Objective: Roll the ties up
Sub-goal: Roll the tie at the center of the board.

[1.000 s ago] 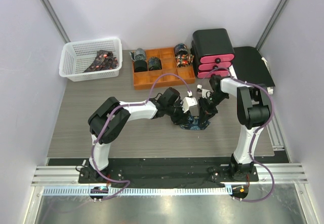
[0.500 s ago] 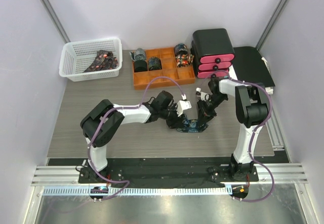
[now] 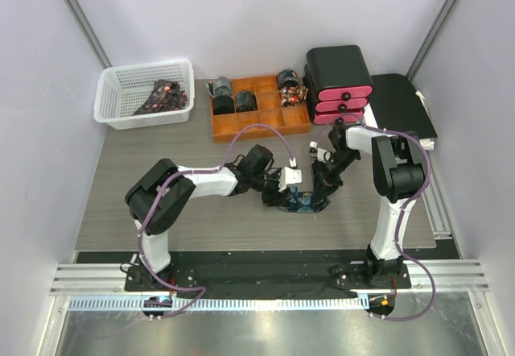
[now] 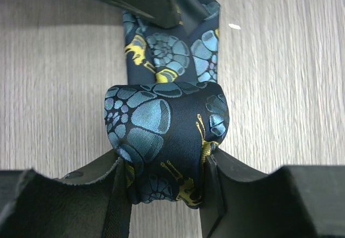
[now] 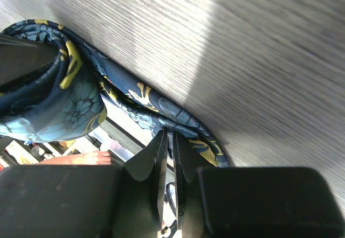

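A grey wood-grain tabletop (image 3: 161,211) is seen, and an orange plastic tray divided into square compartments (image 3: 257,136) is set on it towards the far edge. A white perforated plastic basket (image 3: 141,121) is placed to the left of the tray, apart from it. A black cabinet with three pink drawer fronts (image 3: 336,70) is stood just beside the tray's right end, and a flat black rectangular panel (image 3: 402,102) is laid further right. A black base plate (image 3: 257,267) and silver aluminium rails (image 3: 265,286) are fixed well in front of the tray.

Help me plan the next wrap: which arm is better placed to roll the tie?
Left: left gripper clamps the tie at its coil; right gripper sits nearly shut at the flat tail.
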`<state>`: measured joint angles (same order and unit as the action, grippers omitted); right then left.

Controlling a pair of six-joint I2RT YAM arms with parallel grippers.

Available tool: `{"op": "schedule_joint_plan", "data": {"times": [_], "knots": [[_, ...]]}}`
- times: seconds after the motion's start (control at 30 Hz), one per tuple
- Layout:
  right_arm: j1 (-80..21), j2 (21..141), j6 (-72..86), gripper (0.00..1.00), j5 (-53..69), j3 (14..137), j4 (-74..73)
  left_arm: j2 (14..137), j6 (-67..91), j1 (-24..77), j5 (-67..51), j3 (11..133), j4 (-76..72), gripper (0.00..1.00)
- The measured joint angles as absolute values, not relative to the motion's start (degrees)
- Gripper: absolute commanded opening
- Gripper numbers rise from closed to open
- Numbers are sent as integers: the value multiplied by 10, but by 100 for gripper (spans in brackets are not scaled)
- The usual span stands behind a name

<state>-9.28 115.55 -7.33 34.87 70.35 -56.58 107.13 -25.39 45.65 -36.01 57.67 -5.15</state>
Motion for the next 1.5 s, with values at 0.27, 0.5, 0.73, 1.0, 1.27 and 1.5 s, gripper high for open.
{"op": "schedule_joint_plan", "data": {"times": [0.27, 0.5, 0.73, 1.0, 1.27, 1.5], "knots": [[-97, 1161, -71, 17, 348, 709, -573, 1097, -341, 481, -328, 655, 86, 0], [-96, 1195, -62, 18, 336, 753, -614, 1153, -299, 496, -264, 768, 185, 0], [-63, 1209, -54, 27, 348, 806, -597, 1174, -260, 496, -215, 808, 205, 0], [-28, 1145, -40, 25, 408, 762, -548, 1175, -224, 497, -201, 808, 200, 0], [-44, 1089, -31, 19, 418, 664, -538, 1179, -163, 497, -186, 813, 192, 0], [-44, 1149, -18, 20, 394, 683, -521, 1183, -139, 497, -180, 820, 189, 6]]}}
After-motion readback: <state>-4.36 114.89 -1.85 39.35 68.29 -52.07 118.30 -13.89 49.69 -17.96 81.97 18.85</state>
